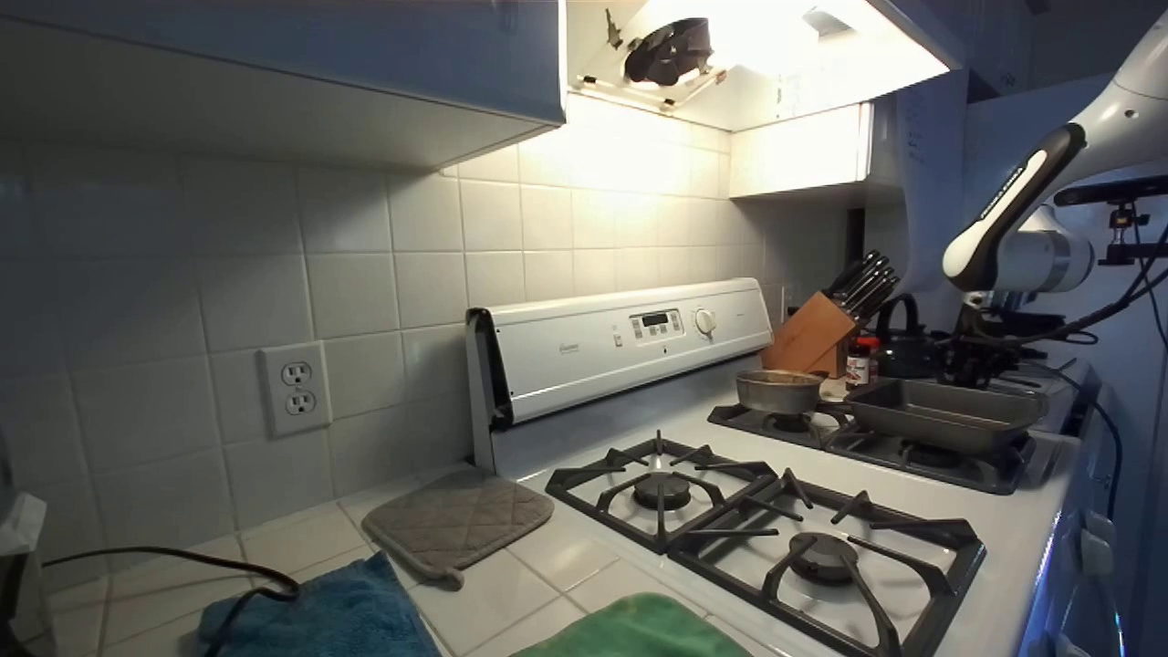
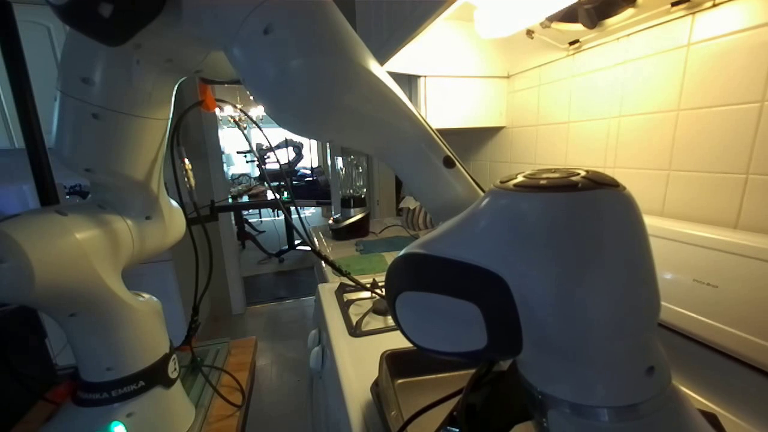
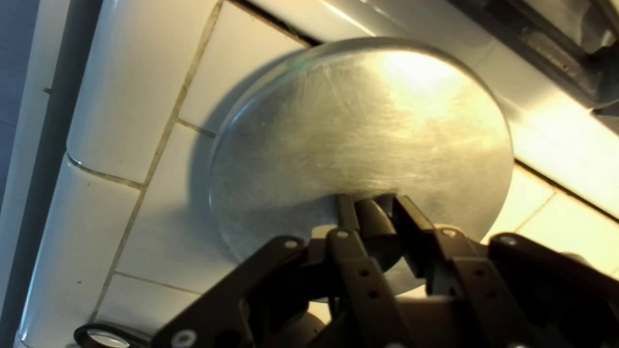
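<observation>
In the wrist view a round, dull silver lid (image 3: 348, 140) lies on white tile, with a dark knob (image 3: 375, 220) standing up from it. My gripper (image 3: 372, 205) comes in from the bottom of that view, one finger on each side of the knob. Its jaws are drawn in close and look to be pressed against it. The lid's lower part is hidden behind the gripper. In an exterior view the gripper (image 1: 972, 360) is a dark shape beyond the grey roasting pan (image 1: 940, 415), beside a black kettle (image 1: 903, 351); the lid cannot be made out there.
A small pot (image 1: 778, 392) and the roasting pan sit on the stove's far burners. Behind them are a knife block (image 1: 812, 333) and a spice jar (image 1: 858, 367). A black loop handle (image 3: 104, 336) lies near the lid. The stove's edge (image 3: 556, 116) runs past the lid's right side.
</observation>
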Robot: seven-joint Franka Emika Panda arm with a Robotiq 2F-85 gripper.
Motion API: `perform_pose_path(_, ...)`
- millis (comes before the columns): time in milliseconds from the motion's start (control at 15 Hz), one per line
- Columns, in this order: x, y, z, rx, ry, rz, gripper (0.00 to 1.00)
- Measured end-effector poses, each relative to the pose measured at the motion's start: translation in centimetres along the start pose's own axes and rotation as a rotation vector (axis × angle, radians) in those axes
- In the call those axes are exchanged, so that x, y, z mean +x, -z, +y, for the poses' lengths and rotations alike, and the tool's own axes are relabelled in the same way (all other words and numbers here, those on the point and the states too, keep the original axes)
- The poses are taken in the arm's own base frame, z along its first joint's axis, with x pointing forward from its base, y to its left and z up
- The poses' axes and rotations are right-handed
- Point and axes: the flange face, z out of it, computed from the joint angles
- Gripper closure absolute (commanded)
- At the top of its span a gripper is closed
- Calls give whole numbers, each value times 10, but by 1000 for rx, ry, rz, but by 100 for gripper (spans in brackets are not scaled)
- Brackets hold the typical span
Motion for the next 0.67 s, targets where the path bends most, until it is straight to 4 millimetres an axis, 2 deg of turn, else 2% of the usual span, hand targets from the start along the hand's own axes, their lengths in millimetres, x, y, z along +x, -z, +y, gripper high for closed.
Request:
perform_pose_path(400, 6, 12, 2, -5, 8, 24, 94)
perform_pose_path(667, 9, 30, -4, 0, 36, 50, 94)
